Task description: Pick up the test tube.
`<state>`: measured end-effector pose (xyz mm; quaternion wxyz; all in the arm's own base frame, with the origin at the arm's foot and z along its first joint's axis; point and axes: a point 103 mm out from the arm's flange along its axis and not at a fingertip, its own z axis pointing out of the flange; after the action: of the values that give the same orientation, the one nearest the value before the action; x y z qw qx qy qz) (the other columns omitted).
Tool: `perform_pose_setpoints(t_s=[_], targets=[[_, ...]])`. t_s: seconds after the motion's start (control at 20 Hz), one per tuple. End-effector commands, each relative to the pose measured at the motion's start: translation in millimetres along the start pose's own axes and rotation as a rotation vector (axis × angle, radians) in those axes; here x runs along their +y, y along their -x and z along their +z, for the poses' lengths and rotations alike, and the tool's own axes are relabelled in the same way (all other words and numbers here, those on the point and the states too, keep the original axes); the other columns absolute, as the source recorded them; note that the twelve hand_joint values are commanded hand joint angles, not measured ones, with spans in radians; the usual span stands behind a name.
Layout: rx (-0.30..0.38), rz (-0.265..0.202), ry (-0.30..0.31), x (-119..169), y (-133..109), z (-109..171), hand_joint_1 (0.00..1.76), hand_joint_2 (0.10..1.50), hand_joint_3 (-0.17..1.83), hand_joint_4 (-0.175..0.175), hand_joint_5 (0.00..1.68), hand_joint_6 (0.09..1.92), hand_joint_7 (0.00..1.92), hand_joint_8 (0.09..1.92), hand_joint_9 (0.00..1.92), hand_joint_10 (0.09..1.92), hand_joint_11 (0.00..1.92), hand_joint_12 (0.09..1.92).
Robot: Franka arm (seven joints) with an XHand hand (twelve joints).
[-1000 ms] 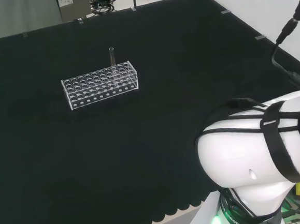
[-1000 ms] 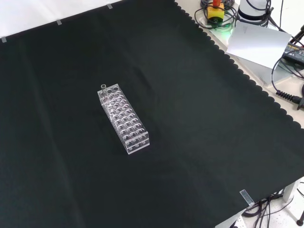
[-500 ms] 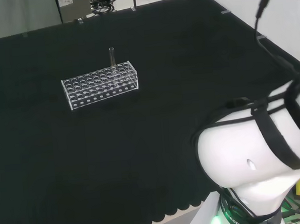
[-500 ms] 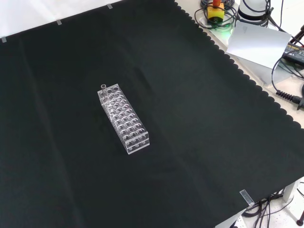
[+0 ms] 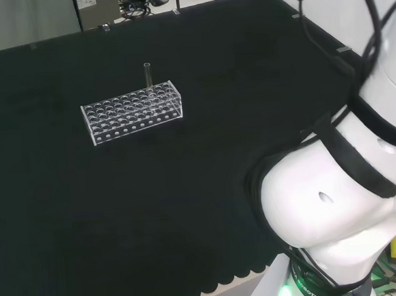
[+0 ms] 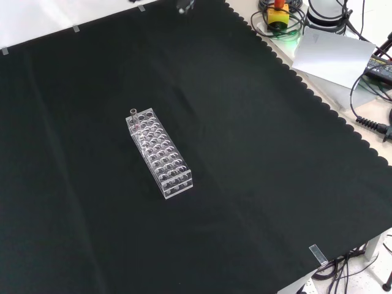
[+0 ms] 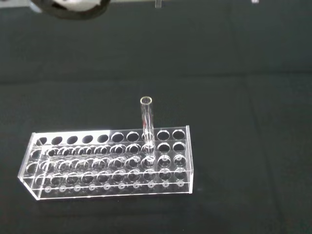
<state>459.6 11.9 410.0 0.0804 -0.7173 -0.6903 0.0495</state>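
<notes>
Presently: one tube [image 7: 147,126] upright in a clear rack [image 7: 109,163], hand [image 6: 184,6] well apart, finger state untellable. Risk: a skewed approach could knock the light rack or tilt the tube.

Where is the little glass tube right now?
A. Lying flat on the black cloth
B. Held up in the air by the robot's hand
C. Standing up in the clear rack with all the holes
C. The test tube stands upright in a hole of the clear rack, its open top poking above the rack.
</notes>
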Motion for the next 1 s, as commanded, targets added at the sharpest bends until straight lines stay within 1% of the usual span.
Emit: perform_pose_setpoints(t_s=[0.05,0.2,0.4,0.6,0.8,0.9,1.0], targets=[[0.015,0.014,-0.029,55.3,-8.6,32.5,0.78,0.71,0.44,-0.119,0.46,0.09,0.50,0.81,0.46,0.86,0.23,1.55],[0.010,0.027,-0.070,72.2,-12.3,51.8,0.81,0.70,0.46,-0.124,0.50,0.12,0.57,0.80,0.52,0.84,0.26,1.54],[-0.011,0.026,-0.114,91.3,-17.5,75.3,0.84,0.69,0.49,-0.125,0.55,0.16,0.63,0.79,0.56,0.82,0.27,1.52],[-0.027,0.012,-0.143,107.4,-23.9,96.1,0.85,0.68,0.50,-0.126,0.56,0.18,0.66,0.80,0.57,0.81,0.28,1.52],[-0.048,-0.001,-0.154,122.4,-30.3,111.2,0.86,0.66,0.55,-0.127,0.52,0.30,0.68,0.80,0.59,0.80,0.29,1.51],[-0.048,0.005,-0.185,131.6,-32.0,118.9,0.86,0.66,0.56,-0.125,0.50,0.37,0.70,0.80,0.60,0.79,0.30,1.50],[-0.068,0.003,-0.209,139.8,-33.9,126.9,0.87,0.66,0.56,-0.122,0.49,0.40,0.70,0.80,0.61,0.79,0.31,1.50]])
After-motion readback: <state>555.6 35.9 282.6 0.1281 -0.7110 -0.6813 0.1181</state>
